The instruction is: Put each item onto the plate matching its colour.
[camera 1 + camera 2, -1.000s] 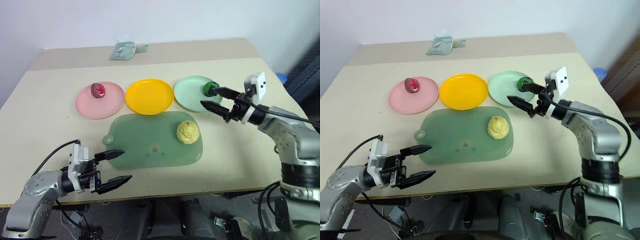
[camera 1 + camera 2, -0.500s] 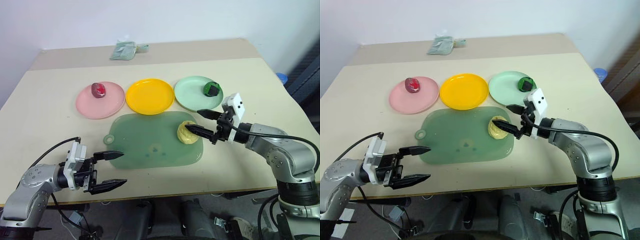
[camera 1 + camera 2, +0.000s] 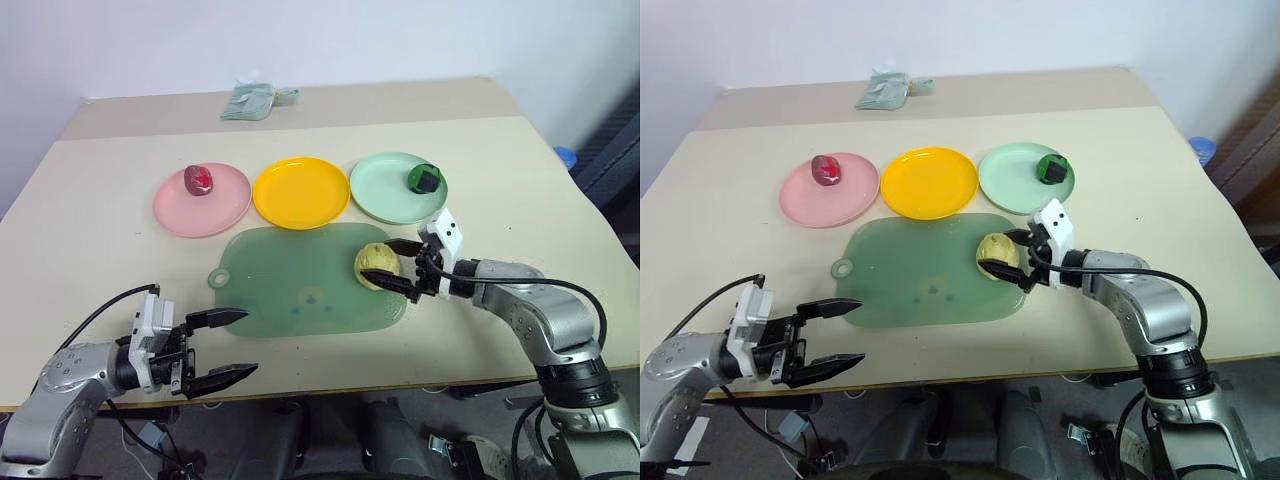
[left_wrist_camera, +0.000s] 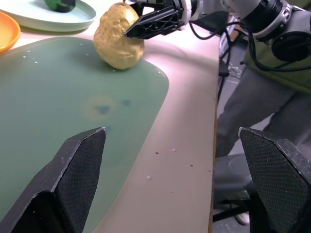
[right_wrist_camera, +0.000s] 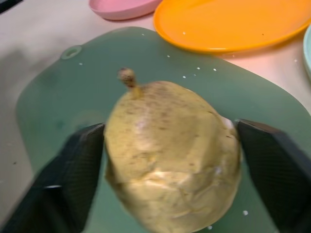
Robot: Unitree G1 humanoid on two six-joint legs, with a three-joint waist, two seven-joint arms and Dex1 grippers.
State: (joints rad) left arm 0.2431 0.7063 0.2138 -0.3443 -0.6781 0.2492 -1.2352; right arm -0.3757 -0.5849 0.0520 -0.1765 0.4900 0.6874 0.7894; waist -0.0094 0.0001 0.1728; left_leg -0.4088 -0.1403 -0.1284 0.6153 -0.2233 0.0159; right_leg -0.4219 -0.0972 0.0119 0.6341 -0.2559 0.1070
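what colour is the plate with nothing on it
Yellow-orange: the empty plate sits between the pink and mint ones, clearest in the left eye view.

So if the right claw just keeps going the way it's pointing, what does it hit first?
The pale yellow fruit, sitting on the green mat between the right claw fingers, seemingly almost touching already.

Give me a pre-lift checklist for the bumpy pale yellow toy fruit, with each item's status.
1. Right claw straddles the bumpy pale yellow toy fruit: ok.
2. Fingers pressed firmly on the fruit: cannot tell.
3. Fruit sits on the translucent green mat, near its edge: ok.
4. Round yellow-orange plastic plate empty: ok.
5. Left claw open, clear of the path: ok.
6. Dark red fruit on pink plate, dark green fruit on mint plate: ok.
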